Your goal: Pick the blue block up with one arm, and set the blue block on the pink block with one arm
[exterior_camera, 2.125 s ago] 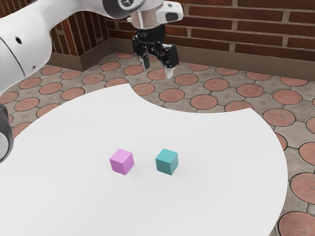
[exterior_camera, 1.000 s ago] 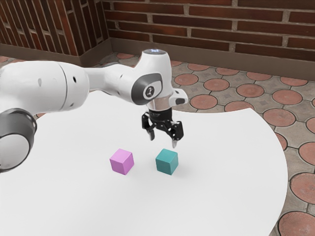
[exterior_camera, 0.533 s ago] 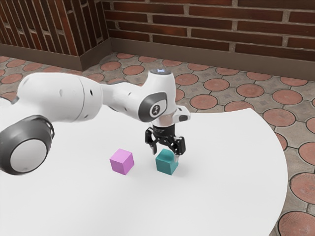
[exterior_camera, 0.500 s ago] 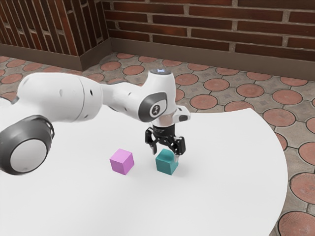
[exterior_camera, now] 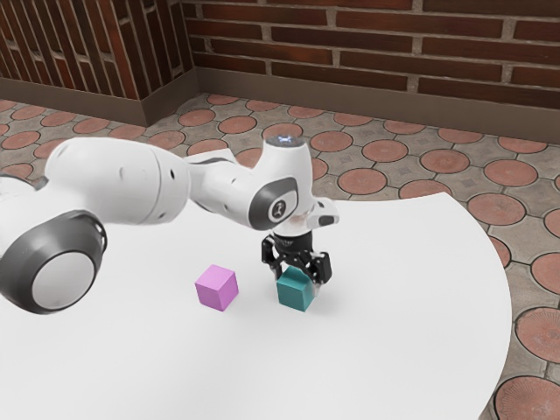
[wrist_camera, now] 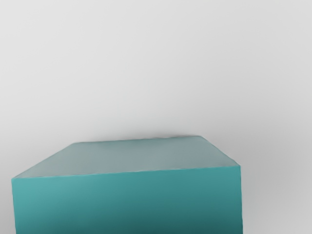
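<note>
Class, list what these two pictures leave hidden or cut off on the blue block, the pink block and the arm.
1. Base of the blue block: wrist view, cut off by the lower edge.
2. Far part of its top: exterior view, covered by the gripper.
3. Far faces of the pink block: exterior view, turned away from the camera.
4. Base of the arm: exterior view, cut off by the left edge.

So the gripper (exterior_camera: 296,273) dropped from way up high right down onto the blue block (exterior_camera: 297,296), and its spread fingers ended up straddling the top.
</note>
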Controlling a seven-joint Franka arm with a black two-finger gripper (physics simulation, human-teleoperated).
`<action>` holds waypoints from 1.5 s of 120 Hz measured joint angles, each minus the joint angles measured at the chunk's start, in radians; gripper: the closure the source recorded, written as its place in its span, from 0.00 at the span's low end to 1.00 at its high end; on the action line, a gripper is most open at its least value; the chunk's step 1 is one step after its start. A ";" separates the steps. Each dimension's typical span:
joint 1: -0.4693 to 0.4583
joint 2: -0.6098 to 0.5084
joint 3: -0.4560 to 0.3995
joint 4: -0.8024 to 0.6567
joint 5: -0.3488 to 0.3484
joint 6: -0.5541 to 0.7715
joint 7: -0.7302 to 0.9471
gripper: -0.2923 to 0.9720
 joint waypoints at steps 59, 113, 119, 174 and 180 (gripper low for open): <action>0.000 0.011 0.007 -0.017 -0.003 0.041 0.046 0.31; -0.003 0.012 0.008 -0.018 0.002 0.045 0.067 0.47; -0.005 0.011 0.008 -0.018 0.003 0.045 0.067 0.48; -0.006 -0.079 0.009 -0.038 0.016 0.031 0.065 0.49; -0.005 -0.101 0.009 -0.055 0.016 0.028 0.065 0.49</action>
